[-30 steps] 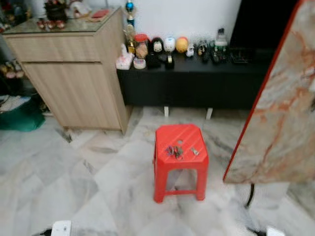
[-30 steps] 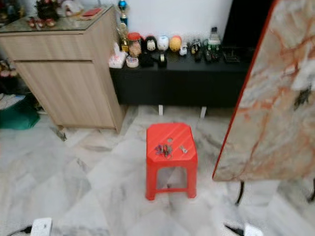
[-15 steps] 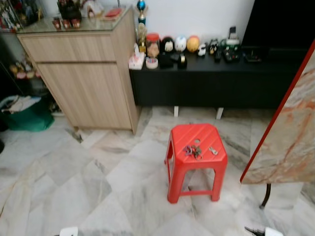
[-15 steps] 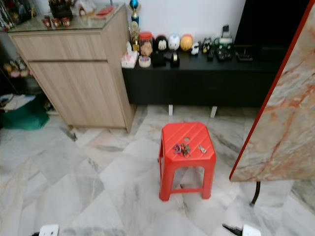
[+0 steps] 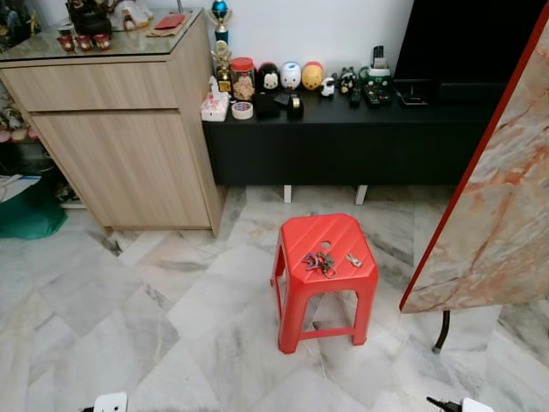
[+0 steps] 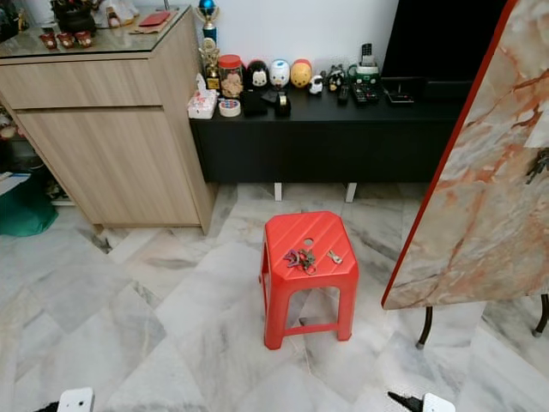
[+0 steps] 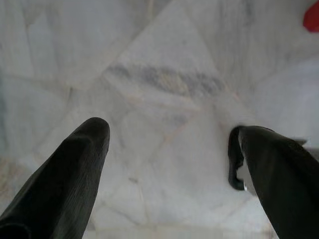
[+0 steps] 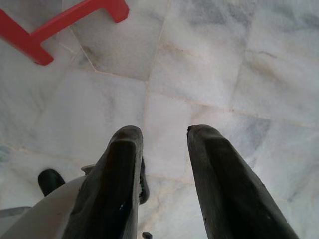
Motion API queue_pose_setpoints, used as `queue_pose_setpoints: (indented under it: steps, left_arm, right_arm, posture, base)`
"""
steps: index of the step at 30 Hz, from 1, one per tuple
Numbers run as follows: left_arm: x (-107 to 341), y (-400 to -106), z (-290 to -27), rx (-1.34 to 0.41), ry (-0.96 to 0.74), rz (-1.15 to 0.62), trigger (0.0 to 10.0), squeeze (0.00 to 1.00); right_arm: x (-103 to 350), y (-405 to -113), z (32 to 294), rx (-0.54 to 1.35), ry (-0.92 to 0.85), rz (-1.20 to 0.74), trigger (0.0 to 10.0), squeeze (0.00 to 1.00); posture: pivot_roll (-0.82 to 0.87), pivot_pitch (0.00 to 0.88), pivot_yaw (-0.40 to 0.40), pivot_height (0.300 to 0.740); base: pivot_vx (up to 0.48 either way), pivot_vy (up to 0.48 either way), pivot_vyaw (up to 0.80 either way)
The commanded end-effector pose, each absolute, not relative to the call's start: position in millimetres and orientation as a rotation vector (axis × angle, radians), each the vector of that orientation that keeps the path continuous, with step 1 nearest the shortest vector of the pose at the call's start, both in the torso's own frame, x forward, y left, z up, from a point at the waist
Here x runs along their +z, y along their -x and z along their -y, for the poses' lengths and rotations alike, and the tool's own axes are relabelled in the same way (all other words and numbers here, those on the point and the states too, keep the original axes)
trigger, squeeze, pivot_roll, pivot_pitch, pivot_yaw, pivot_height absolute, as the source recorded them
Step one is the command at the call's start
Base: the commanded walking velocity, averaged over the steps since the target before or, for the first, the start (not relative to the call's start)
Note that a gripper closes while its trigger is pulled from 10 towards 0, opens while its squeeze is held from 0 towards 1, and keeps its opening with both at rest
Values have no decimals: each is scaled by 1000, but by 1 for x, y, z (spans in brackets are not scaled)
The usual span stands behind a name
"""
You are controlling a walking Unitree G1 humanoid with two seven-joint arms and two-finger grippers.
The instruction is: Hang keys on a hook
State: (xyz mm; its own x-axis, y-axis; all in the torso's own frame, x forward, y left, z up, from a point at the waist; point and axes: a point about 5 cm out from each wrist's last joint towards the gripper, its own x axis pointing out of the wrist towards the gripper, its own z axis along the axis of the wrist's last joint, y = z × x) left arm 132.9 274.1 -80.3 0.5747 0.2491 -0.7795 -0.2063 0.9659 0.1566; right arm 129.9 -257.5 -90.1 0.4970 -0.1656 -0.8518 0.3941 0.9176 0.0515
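A bunch of keys lies on top of a red plastic stool on the marble floor, before a black low cabinet. The left gripper hangs over bare floor, fingers spread wide. The right gripper hangs near the stool's feet, fingers narrowly apart, holding nothing.

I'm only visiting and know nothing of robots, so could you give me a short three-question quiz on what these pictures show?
1. True or false: the keys lie on the red stool.
2. What stands to the robot's left of the black cabinet? A) wooden cabinet B) fridge C) bed
3. Fill in: both wrist views look down at the ____ floor, with the left gripper and right gripper open.

Key: 1 true; 2 A; 3 marble.
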Motion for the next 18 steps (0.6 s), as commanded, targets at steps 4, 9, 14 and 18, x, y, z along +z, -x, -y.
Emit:
queue_pose_setpoints:
  steps: [4, 9, 14, 18]
  left_arm:
    - [-84, -131, -268, 272, -26, -931, 10000, 0]
    - [-84, -140, -258, 259, -24, -930, 10000, 0]
    - [-84, -145, -255, 255, -18, -930, 10000, 0]
    - [-83, -147, -255, 255, -14, -930, 10000, 0]
  right_arm:
    - [-88, -131, 261, -343, -227, -983, 10000, 0]
    - [-89, -130, 261, -362, -247, -980, 10000, 0]
    - [-88, -131, 262, -364, -244, -976, 10000, 0]
    - [-88, -131, 262, -355, -232, -977, 10000, 0]
  posture:
    - [59, 0, 6, 740]
    - [59, 0, 6, 740]
    - [53, 0, 6, 740]
    - [46, 0, 6, 740]
  base:
    - [130, 0, -105]
    - [281, 0, 0]
    - [170, 0, 0]
    - [0, 0, 0]
